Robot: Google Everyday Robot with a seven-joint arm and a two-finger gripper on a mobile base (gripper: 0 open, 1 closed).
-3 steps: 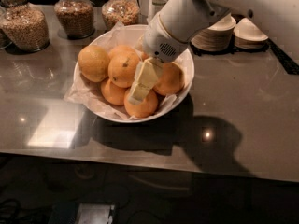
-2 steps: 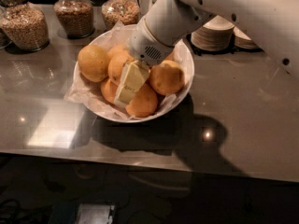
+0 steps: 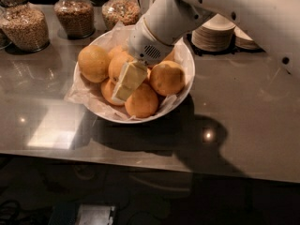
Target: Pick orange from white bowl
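Note:
The white bowl (image 3: 183,55), wide and lined with crinkled white paper, stands on the grey counter and holds several yellow-orange oranges. My gripper (image 3: 125,84) reaches down from the upper right into the middle of the pile. Its pale tip lies between the middle orange (image 3: 118,65), the front orange (image 3: 142,101) and the right orange (image 3: 168,78). Another orange (image 3: 93,63) sits at the bowl's left. No dark greenish streak shows on any orange, so I cannot tell which is the marked one. The arm hides the back of the bowl.
Three glass jars of grain (image 3: 24,26) (image 3: 74,14) (image 3: 121,8) stand behind the bowl on the left. Stacks of plates and small bowls (image 3: 213,32) stand behind it on the right. The counter's front edge (image 3: 140,162) runs below the bowl.
The gripper has moved a little to the left over the oranges, toward the middle of the bowl. The oranges and bowl have not visibly shifted.

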